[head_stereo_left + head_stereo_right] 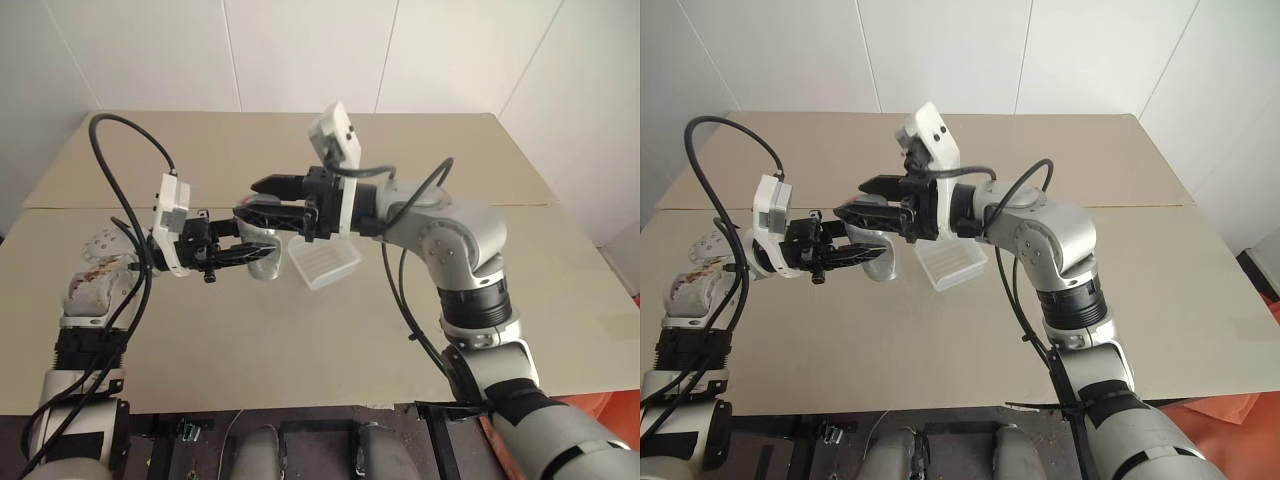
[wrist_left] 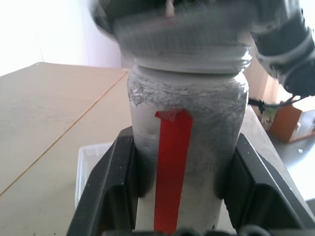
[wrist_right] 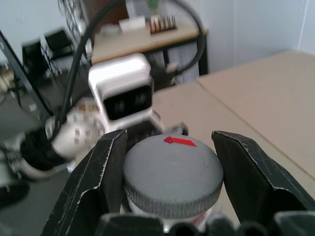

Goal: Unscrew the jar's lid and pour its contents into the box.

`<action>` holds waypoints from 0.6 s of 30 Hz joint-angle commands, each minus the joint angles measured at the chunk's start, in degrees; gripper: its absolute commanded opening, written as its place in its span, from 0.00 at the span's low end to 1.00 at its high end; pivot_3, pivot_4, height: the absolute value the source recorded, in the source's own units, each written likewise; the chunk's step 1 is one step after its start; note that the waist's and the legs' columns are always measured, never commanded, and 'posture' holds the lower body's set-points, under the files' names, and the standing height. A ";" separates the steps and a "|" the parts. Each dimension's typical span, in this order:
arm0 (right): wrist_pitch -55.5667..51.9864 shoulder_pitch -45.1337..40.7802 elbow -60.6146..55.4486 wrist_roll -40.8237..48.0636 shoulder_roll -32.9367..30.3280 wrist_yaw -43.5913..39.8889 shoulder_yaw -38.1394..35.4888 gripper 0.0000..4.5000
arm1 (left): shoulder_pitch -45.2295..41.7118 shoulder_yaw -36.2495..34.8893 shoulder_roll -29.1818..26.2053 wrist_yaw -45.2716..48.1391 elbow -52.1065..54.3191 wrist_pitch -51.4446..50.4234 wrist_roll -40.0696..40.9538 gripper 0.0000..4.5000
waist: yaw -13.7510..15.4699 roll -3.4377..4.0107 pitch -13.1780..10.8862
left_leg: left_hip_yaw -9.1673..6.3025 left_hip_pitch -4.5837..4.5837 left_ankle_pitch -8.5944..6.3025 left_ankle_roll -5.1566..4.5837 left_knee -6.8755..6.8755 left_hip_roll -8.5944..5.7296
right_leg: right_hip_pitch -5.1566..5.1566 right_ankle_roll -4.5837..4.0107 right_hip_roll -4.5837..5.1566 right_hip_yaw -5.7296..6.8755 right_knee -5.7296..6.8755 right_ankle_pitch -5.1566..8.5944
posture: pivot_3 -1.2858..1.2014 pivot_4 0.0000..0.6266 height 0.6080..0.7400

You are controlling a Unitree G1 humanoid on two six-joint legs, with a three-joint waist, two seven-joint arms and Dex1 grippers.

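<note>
Item: jar (image 2: 184, 162), clear, cylindrical, frosted with residue, a red strip running down its side. Location: centre-left of the head views, held above the table (image 1: 500, 330). Held by the left gripper (image 2: 182, 182), its two black fingers clamped against opposite sides of the body, below the shoulder.

Item: lid (image 3: 170, 174), grey, round, flat-topped with a knurled rim and a small red mark on top. It sat on the jar's mouth, apparently not yet off. The right gripper (image 3: 170, 177) came in from the right of the head views; its fingers flanked the lid's rim on both sides and were closed on it.

Item: box (image 1: 324, 262), translucent, ribbed bottom, resting on the table just right of and below the jar in the head views, mouth up.

Item: contents. Not discernible through the clouded wall.

Step in hand, by judgement: unscrewing. Done well, the right wrist would turn about the jar's own axis while the left grip stayed firm, so the body did not spin with the cap; any sideways pull risks cross-binding the thread or levering the jar out.

Orientation: in the left wrist view the jar's long axis ran across the fingers, lid end away from the palm. In the head views its exact tilt could not be told.
</note>
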State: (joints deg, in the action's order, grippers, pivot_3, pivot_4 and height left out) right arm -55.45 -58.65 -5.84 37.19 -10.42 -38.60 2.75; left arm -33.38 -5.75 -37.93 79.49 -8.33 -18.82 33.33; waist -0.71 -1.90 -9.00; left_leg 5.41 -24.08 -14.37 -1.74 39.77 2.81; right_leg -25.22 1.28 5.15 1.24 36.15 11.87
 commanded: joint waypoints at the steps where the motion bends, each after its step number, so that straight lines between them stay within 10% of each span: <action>1: -1.26 -1.55 -0.63 1.96 -0.20 1.49 -2.64 0.60 | -0.41 -0.50 -0.44 0.42 1.27 1.17 0.06 0.42 | 0.01 0.00 0.00 | 0.00 -0.01 0.00 0.00 0.00 0.00 | 0.00 0.00 0.00 0.01 0.00 0.00 | 0.52 0.24 1.00; 18: 9.25 18.14 -9.14 -10.40 -15.06 10.95 -8.15 0.60 | -2.33 -2.69 1.35 -4.94 -2.41 3.63 -0.94 0.42 | 0.46 -0.01 0.00 | -0.06 -0.11 -0.01 -0.02 -0.01 -0.05 | 0.00 0.04 0.05 0.09 -0.08 -0.01 | 0.52 0.24 1.00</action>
State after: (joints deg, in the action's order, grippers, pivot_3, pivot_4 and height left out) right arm -49.48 -42.10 -11.28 29.30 -24.34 -29.32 -4.42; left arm -34.02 -7.14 -36.67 75.18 -10.94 -16.53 32.23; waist -0.25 -1.90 -9.00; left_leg 5.36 -24.19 -14.38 -1.76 39.75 2.76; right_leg -25.23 1.32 5.20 1.33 36.07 11.86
